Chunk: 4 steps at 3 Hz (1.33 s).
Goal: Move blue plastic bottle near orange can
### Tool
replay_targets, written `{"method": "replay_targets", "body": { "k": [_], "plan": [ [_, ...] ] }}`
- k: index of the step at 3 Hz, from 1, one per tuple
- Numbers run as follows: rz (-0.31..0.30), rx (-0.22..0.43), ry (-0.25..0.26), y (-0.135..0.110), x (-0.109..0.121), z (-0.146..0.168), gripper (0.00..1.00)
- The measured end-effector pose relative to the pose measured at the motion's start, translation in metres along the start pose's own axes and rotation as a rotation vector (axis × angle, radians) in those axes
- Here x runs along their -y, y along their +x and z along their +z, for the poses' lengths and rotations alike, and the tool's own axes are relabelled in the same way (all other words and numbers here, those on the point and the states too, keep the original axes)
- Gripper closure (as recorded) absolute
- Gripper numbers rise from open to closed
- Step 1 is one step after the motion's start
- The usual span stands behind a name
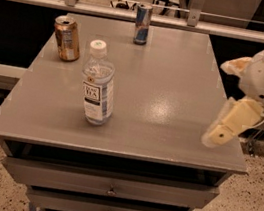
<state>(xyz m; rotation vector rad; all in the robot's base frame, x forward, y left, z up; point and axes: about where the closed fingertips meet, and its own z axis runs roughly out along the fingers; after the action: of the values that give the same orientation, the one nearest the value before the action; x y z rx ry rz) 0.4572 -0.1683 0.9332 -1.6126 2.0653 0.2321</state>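
Observation:
The blue plastic bottle (97, 89) stands upright on the grey table (176, 85), left of the middle, with its white cap on. The orange can (67, 38) stands upright near the back left corner, a short way behind and to the left of the bottle. My gripper (219, 103) is at the table's right edge, far to the right of the bottle. Its two cream fingers (231, 124) are spread apart and hold nothing.
A slim blue-and-silver can (142, 24) stands at the table's back edge, near the middle. The table has drawers (110, 187) below its front edge. A metal railing (138, 14) runs behind it. Speckled floor lies to the right.

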Motion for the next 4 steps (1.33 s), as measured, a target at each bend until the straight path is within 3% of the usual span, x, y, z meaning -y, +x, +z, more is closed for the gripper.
{"method": "replay_targets", "body": {
  "k": [2, 3, 4],
  "plan": [
    [-0.016, 0.446, -0.118, -0.102, -0.014, 0.07, 0.0],
    [-0.006, 0.618, -0.164, -0.148, -0.024, 0.084, 0.0],
    [0.002, 0.729, -0.2, -0.179, -0.038, 0.095, 0.0]
  ]
}}
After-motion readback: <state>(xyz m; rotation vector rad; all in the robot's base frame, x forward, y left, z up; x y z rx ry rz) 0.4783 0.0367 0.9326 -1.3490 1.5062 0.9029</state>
